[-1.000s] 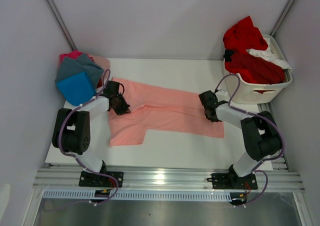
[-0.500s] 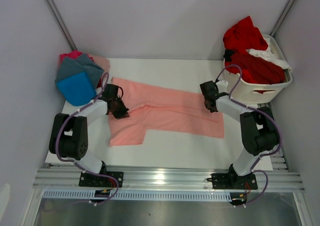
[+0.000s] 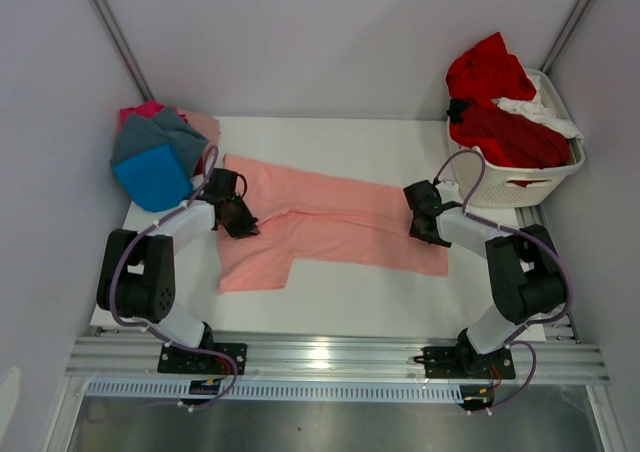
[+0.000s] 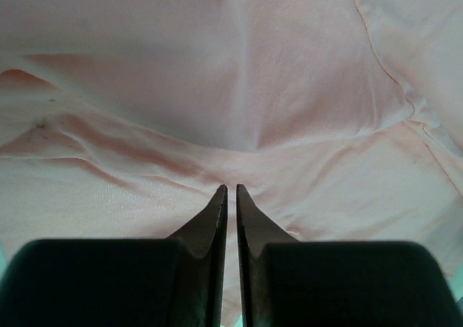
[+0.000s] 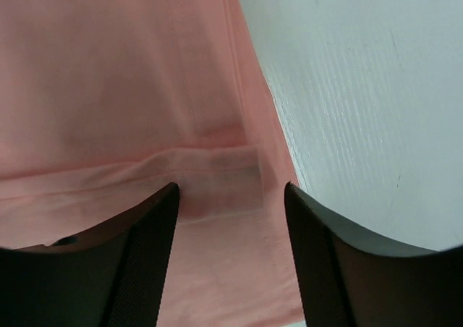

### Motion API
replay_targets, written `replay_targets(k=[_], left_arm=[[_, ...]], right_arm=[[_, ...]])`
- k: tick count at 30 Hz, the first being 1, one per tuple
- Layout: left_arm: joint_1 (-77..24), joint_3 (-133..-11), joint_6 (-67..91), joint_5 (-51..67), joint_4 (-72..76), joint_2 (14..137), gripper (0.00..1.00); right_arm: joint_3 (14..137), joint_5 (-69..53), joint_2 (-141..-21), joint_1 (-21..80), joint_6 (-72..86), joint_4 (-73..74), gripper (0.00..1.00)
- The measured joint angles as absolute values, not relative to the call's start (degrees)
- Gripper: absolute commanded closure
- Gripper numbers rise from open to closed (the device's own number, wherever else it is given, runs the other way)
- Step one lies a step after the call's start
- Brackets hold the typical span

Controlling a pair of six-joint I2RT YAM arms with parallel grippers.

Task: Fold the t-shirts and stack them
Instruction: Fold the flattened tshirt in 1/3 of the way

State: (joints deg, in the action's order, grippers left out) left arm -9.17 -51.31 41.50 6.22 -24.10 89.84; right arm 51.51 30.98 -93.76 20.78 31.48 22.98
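Table (image 3: 340,302) of white colour bears the salmon-pink shirt (image 3: 340,222), which lies spread flat across its middle, with one part reaching toward the near left side. The left gripper (image 3: 238,218) is down on the left part of this shirt. In the left wrist view its fingers stand almost together, with only a thin slit between them. The wrinkles of the cloth do not gather at the tips, so it pinches nothing.

The right gripper (image 3: 421,222) is at the right end of the shirt. In the right wrist view its fingers (image 5: 155,226) stand wide apart over the shirt's edge, with a folded band of cloth between them and bare table on the right. Whether they touch the cloth, I cannot tell.

Farther, at the far left corner, lies a pile: a blue shirt (image 3: 152,177) in front, a grey shirt (image 3: 150,137) behind it, then a magenta shirt (image 3: 140,110) and a pale pink shirt (image 3: 203,124). At the far right stands a white basket (image 3: 520,184) with red shirts (image 3: 495,102) heaped above its rim and a white shirt (image 3: 535,112) on them.
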Motion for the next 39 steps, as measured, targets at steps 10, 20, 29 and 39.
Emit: replay_targets(k=[10,20,29,39], left_arm=[[-9.8,-51.3,41.5,6.2,-24.1,89.8,0.93],[-10.0,-51.3,41.5,5.9,-24.2,89.8,0.97],[-10.0,-51.3,41.5,5.1,-24.7,89.8,0.99],[-10.0,-51.3,41.3,4.7,-25.0,89.8,0.99]], right_arm=[[49.7,27.5,-92.1,19.7,32.8,22.2,0.99],[51.3,27.1,-92.4,18.2,32.3,22.0,1.00],[60.7,30.4,-94.3,16.2,29.0,21.9,1.00],[60.8,39.0,-88.4,19.5,22.2,17.0,1.00]])
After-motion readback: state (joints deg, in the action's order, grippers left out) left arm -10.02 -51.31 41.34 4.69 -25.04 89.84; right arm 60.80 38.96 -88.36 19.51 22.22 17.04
